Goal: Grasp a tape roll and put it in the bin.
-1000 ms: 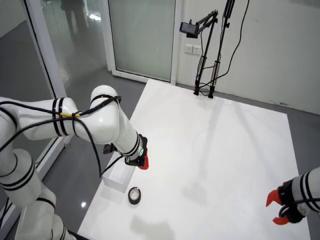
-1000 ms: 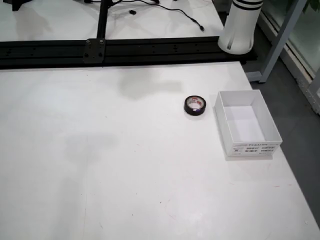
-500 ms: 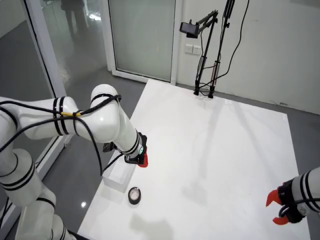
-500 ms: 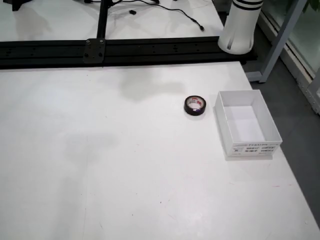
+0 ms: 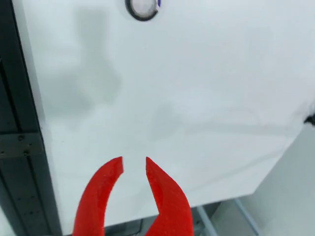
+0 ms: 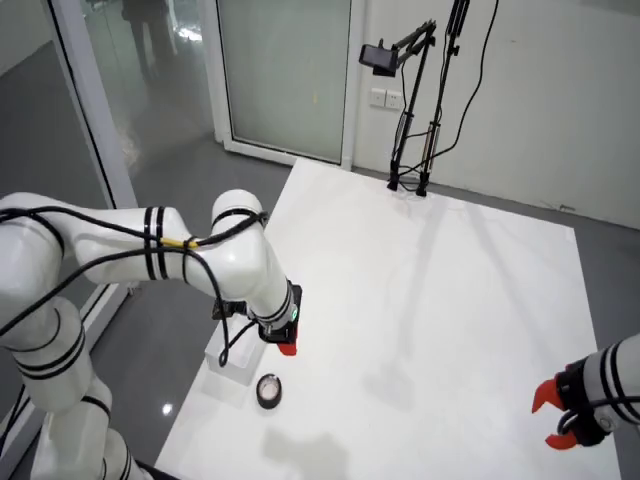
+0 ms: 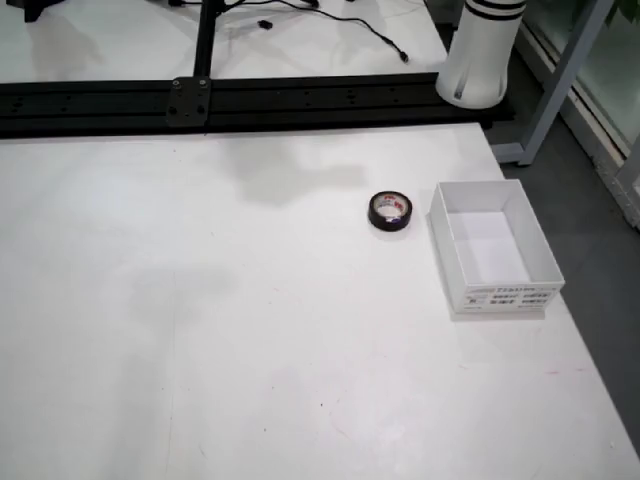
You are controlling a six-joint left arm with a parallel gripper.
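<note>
While the tape roll (image 7: 389,211) lies flat, hole facing up, at nine o'clock from the white bin (image 7: 493,248), the red gripper (image 5: 134,168) hovers empty, fingers slightly parted, above the table (image 7: 250,330).

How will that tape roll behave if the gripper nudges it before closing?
The tape roll lies flat on its side on the smooth white table, so it would probably slide, not roll. It looks small and light, likely skidding toward the bin. Its ring shape looks rigid enough to pinch.

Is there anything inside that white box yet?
Empty: the box shows only its bare white floor, and the tape lies flat on the table beside it.
</note>
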